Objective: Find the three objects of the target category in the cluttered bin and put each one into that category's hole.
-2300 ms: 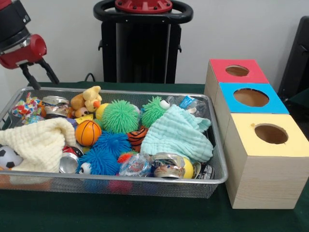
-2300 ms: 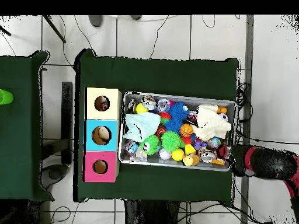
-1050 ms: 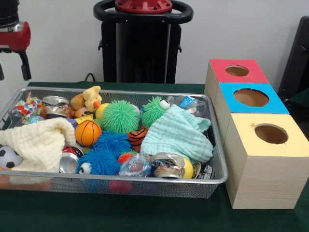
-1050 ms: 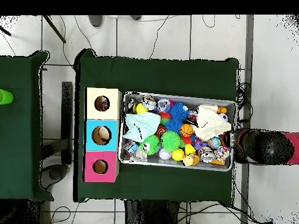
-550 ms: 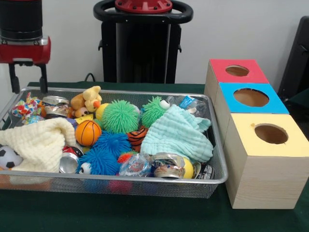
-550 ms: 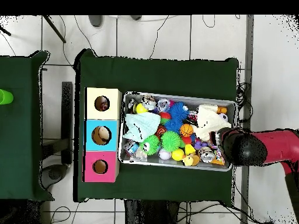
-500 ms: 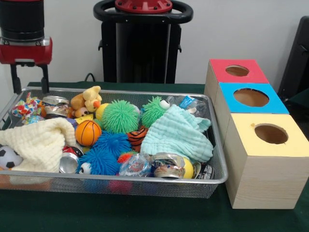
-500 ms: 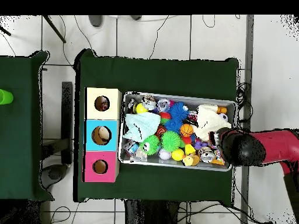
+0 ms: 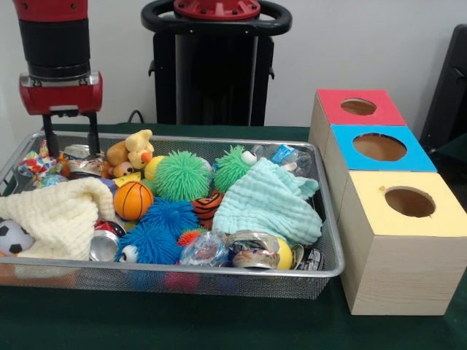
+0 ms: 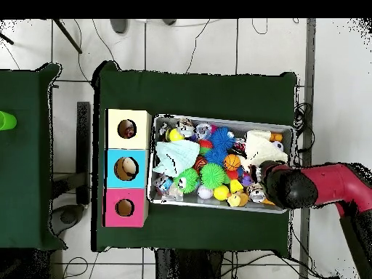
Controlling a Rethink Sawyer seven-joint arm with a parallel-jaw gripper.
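Note:
A wire mesh bin (image 9: pixel 219 270) holds a jumble of toys, cans and cloths. My gripper (image 9: pixel 73 149) hangs open over its back left corner, fingertips just above the crushed cans (image 9: pixel 84 165), with nothing between them. Beside it sit a plush duck (image 9: pixel 133 149), a green spiky ball (image 9: pixel 182 175), a small basketball (image 9: pixel 133 200) and blue spiky balls (image 9: pixel 169 216). Three boxes with round holes stand right of the bin: red (image 9: pixel 332 106), blue (image 9: pixel 346 138), yellow (image 9: pixel 368 208). In the overhead view the arm's wrist (image 10: pixel 288 187) covers the gripper and the bin's lower right corner.
A cream cloth (image 9: pixel 55 215) covers the bin's front left and a mint cloth (image 9: pixel 268 204) the right middle. A soccer ball (image 9: pixel 11 237), a green furry monster (image 9: pixel 233 166), a plastic bottle (image 9: pixel 284 154) and cans (image 9: pixel 252 249) lie among them. Green cloth covers the table (image 10: pixel 196 91).
The arm has swung in from outside the bin's left end, so the open gripper now hangs over the bin's back left corner. Nothing in the bin has moved.

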